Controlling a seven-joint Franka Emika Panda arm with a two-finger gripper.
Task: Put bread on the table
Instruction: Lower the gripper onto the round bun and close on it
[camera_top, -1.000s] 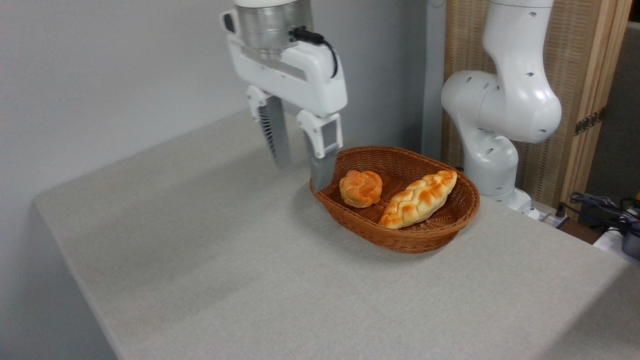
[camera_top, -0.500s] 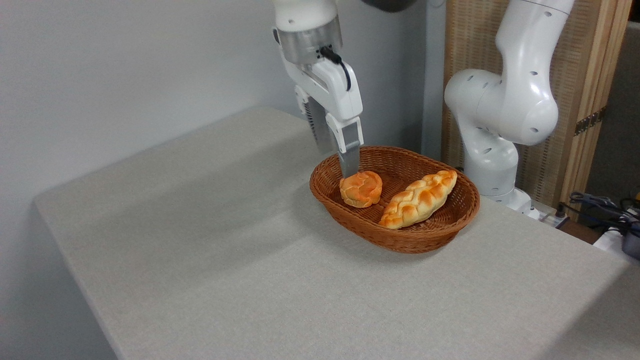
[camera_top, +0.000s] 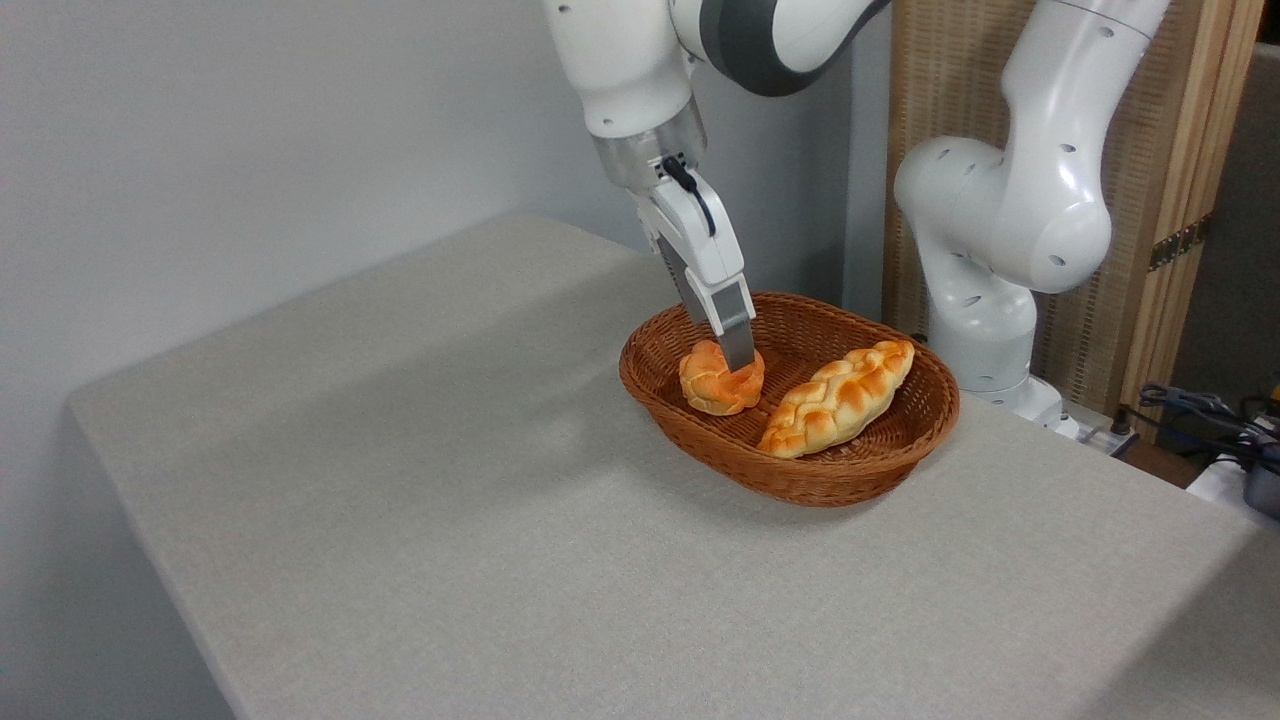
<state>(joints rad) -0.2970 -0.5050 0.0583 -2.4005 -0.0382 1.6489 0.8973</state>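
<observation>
From the fixed camera, the bread (camera_top: 718, 379) sits inside the wicker basket (camera_top: 800, 470), at its 9 o'clock end, with a long braided loaf (camera_top: 838, 398) just beside it toward 3 o'clock. The basket rests on the grey table (camera_top: 450, 520). The gripper (camera_top: 738, 362) reaches down at a tilt from 12 o'clock, one of its fingers (camera_top: 737, 345) just above the bun's top. The other is hidden, so I cannot tell how far apart they stand or whether they grip anything.

Plain grey wall (camera_top: 250, 130) — wooden slatted screen (camera_top: 1170, 170) right.
</observation>
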